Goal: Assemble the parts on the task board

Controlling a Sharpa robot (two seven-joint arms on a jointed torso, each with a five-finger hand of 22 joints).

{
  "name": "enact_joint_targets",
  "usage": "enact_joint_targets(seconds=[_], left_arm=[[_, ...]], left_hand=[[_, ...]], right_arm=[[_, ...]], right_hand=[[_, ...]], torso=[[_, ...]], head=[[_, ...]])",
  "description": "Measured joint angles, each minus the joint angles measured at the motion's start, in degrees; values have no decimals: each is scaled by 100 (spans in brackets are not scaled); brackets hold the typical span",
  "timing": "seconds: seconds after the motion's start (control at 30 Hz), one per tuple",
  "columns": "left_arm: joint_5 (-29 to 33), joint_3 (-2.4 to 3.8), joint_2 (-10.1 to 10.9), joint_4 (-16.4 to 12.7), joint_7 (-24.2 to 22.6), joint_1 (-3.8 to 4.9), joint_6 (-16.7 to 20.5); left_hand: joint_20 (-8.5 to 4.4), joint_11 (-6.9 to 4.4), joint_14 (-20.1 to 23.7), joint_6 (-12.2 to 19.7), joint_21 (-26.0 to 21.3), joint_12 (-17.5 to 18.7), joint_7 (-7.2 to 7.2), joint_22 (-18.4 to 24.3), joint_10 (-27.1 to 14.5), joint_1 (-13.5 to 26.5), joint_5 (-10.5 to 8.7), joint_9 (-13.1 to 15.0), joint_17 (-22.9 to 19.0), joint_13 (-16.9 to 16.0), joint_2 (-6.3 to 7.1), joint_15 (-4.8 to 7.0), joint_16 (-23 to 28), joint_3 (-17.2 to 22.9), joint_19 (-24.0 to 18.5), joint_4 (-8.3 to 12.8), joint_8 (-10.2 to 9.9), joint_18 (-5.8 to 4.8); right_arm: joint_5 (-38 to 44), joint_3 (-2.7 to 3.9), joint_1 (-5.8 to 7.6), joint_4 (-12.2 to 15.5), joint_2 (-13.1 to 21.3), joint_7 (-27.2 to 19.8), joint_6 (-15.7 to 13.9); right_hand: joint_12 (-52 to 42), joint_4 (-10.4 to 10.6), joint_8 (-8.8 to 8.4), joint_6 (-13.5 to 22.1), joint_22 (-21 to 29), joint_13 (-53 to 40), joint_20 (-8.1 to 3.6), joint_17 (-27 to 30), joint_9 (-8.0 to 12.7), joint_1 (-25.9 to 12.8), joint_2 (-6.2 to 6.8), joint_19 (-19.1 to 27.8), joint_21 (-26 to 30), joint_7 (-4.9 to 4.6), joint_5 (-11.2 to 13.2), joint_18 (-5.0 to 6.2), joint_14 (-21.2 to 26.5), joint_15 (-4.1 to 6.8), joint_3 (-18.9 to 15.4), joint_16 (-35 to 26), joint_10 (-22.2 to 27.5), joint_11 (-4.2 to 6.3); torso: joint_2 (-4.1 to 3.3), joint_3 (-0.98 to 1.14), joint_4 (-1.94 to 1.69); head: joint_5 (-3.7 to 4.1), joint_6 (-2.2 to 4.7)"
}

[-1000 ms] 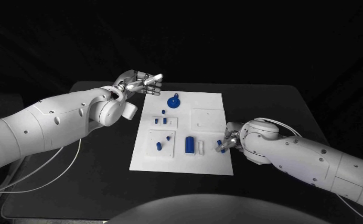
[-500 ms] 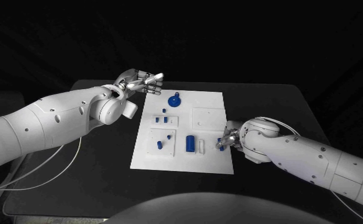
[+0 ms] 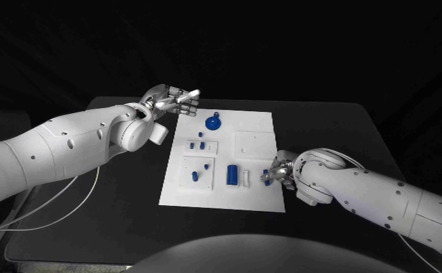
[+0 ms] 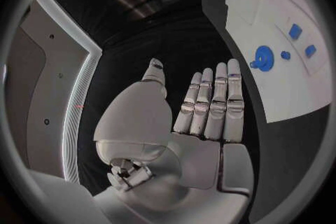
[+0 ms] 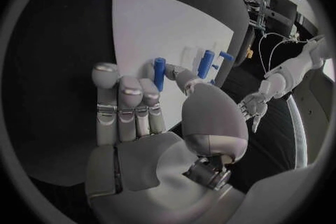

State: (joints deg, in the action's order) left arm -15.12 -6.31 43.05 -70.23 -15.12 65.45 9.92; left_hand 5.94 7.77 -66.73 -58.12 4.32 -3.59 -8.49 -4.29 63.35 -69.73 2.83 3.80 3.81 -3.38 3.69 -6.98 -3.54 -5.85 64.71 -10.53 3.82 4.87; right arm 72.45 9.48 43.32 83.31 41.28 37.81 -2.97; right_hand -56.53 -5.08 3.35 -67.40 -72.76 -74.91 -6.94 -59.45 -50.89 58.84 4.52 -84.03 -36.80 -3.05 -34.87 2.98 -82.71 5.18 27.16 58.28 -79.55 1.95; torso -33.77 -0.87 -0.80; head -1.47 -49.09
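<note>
The white task board [image 3: 253, 190] lies in the middle of the black table. My right hand [image 3: 281, 171] is at the board's right edge and pinches a small blue peg [image 3: 268, 177] upright between thumb and finger; the right wrist view shows that peg [image 5: 159, 74] just over the board [image 5: 147, 22]. Close by stand a blue block [image 3: 232, 173] and a white block [image 3: 245, 179]. My left hand [image 3: 171, 101] hovers open above the board's far left corner, its fingers [image 4: 210, 103] straight and holding nothing. A round blue part [image 3: 213, 123] lies near it.
Small blue pegs [image 3: 197, 146] stand in a raised plate on the board's left side, and two more [image 3: 195, 175] sit in the plate below it. A square white plate [image 3: 253, 143] lies right of centre. Black table [image 3: 331, 139] surrounds the board.
My right hand has edged slightly left over the board with the blue peg. The left hand has stayed put.
</note>
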Motion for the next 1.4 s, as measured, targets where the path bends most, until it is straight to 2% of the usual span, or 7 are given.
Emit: enact_joint_targets(seconds=[0.03, 0.17, 0.4, 0.5, 1.3, 1.37, 1.4], left_arm=[[-1, 0, 1, -1, 4, 0, -2], [-10, 0, 4, -3, 22, 0, -10], [-22, -1, 9, -9, 45, 0, -22], [-28, -1, 10, -11, 53, 0, -27], [-64, -1, -1, -8, 96, 0, -65], [-66, -1, -1, -8, 99, 0, -68], [-68, -1, -1, -8, 101, 0, -70]], left_hand=[[0, 0, 0, 0, 0, 0, 0, 0, 0, 0, 0, 0, 0, 0, 0, 0, 0, 0, 0, 0, 0, 0], [0, 0, 0, 0, 0, 0, 0, 0, 0, 0, 0, 0, 0, 0, 0, 0, 0, 0, 0, 0, 0, 0], [0, 0, 0, 0, 0, 0, 0, 0, 0, 0, 0, 0, 0, 0, 0, 0, 0, 0, 0, 0, 0, 0], [0, 0, 0, 0, 0, 0, 0, 0, 0, 0, 0, 0, 0, 0, 0, 0, 0, 0, 0, 0, 0, 0], [21, 0, 0, 20, 0, 0, -20, 0, 0, 0, 0, 0, 0, 0, 0, 0, 0, 12, -20, -44, 0, 0], [21, 17, 0, 20, 0, 0, -20, 0, -18, 0, 0, 0, 0, 0, 0, 0, 0, 29, -20, -61, 0, 0], [21, 21, 0, 20, 0, 0, -20, 0, -21, 0, 0, 0, 0, 0, 0, 0, 0, 29, -21, -61, 0, 0]], right_arm=[[-57, -4, -6, 19, 5, -7, -33], [-311, -10, -21, 95, 26, -28, -173], [-603, -10, -25, 202, 18, -64, -369], [-690, -7, -25, 230, -10, -86, -439], [-952, 4, -15, 91, -276, -112, -433], [-955, 6, -13, 76, -286, -112, -425], [-957, 6, -12, 69, -292, -112, -420]], right_hand=[[0, 0, 13, 2, -1, 0, 0, 4, 3, 0, 0, 0, 0, -2, -1, 0, 1, -1, 0, 0, 0, 0], [0, 40, 12, -8, -15, 0, 0, 14, 682, 0, 0, 0, 0, -22, -111, -1, 2, -2, 40, 0, 0, -1], [0, 54, 14, -14, -27, 0, 0, 22, 2841, 1, 0, 0, 0, -32, -176, -2, -22, 5, 56, -27, 0, 0], [0, -9, 7, -7, -37, 0, -1, 28, 3300, 1, 1, 0, 0, -39, -203, -1, -31, 10, 134, -27, 0, 0], [23, -357, 16, -34, -57, 1, -1, 39, 3394, 1, 1, 0, 88, -44, -146, 0, -19, 22, 163, -27, 0, 0], [28, -468, 32, -34, -45, 1, -1, 41, 3391, 2, 0, 0, 125, -44, -38, 1, -19, 21, 53, -26, -1, 1], [45, -727, 43, -34, -33, 1, -1, 45, 3388, 0, -2, 0, 133, -43, 4, 0, -19, 21, 208, -27, -1, 1]], torso=[[1, 0, 0], [1, 0, -1], [-1, -2, -2], [-1, -1, -1], [-1, 0, 0], [-1, 0, 0], [-1, -1, 0]], head=[[-1, 1], [-12, 8], [-30, 10], [-35, 6], [-32, -15], [-39, -16], [-41, -16]])
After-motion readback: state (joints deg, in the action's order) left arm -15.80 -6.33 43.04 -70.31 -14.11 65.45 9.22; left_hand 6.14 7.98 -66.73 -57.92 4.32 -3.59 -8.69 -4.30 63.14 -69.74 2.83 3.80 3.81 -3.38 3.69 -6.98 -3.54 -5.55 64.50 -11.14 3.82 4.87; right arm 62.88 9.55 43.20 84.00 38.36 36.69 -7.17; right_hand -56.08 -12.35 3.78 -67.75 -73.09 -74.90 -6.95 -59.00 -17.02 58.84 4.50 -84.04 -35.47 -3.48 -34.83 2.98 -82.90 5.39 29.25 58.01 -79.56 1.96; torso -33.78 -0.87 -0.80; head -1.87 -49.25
